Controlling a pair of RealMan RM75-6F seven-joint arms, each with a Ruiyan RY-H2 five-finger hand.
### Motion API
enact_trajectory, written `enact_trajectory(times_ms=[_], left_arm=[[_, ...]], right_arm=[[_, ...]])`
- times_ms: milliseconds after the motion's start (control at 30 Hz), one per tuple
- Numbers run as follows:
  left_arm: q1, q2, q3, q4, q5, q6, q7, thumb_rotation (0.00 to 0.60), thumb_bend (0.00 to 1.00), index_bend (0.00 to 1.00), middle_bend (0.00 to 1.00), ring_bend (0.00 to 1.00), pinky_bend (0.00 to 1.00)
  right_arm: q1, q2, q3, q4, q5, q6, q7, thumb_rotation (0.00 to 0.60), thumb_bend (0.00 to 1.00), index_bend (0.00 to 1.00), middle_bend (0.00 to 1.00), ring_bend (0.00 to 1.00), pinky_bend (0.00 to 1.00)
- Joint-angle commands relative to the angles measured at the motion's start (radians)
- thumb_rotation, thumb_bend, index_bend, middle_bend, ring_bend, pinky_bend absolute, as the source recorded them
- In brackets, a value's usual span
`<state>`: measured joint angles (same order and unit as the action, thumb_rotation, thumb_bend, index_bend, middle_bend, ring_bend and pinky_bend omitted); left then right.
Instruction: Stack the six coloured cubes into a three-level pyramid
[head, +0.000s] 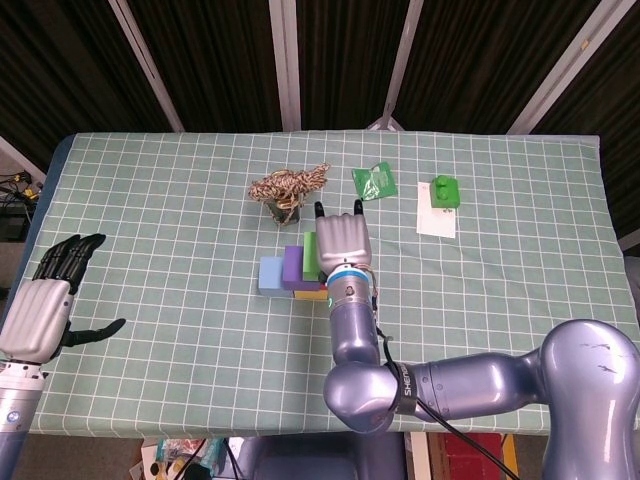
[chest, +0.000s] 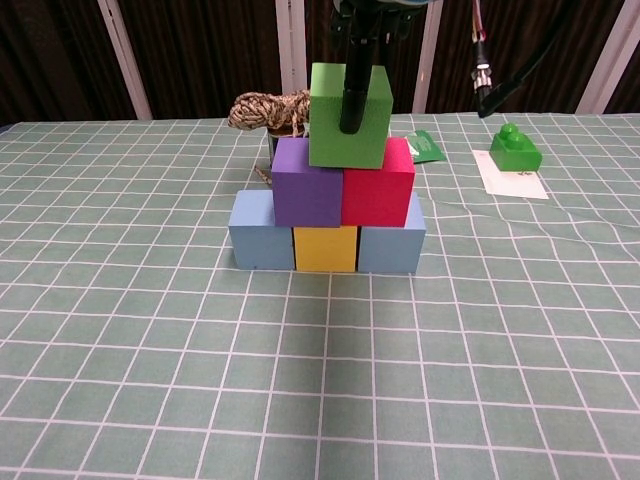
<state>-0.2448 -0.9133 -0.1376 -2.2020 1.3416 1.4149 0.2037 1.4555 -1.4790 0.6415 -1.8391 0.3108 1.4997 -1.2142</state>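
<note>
Pyramid: both views show every level, with the green cube (chest: 348, 115) on the purple cube (chest: 307, 182) and red cube (chest: 379, 183).
Right hand (head: 340, 240): grips the green cube from above.
Left hand (head: 45, 300): head view only, fingers spread, holding nothing.
Cup (head: 285, 210): holds tangled rope (head: 288, 184).

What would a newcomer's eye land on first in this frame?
The cube pyramid at mid-table: the green cube sits on top of the purple cube and red cube, with the right robot hand gripping it from above. The left robot hand hangs open at the table's left edge.
</note>
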Motion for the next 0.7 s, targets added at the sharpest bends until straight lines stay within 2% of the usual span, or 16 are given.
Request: enact_trajectory(times_ms=[33,700], left_arm=[[0.0,0.0,0.0,0.0,0.001,0.0,0.001,0.6,0.15,0.0,0.06,0.0,0.0],[-0.001,-0.002,-0.001,0.001,-0.004,-0.002,0.005,0.6,0.15,0.0,0.06,0.0,0.0]], right_arm=[[-0.001,-0.001,0.0,0.002,-0.002,-0.001,0.0,0.6,0.18,0.08,0.57,0.33,0.0],[-0.006,-0.011,-0.002,0.009,-0.007,-0.005,-0.006,0.6,0.18,0.08,0.57,0.33,0.0]])
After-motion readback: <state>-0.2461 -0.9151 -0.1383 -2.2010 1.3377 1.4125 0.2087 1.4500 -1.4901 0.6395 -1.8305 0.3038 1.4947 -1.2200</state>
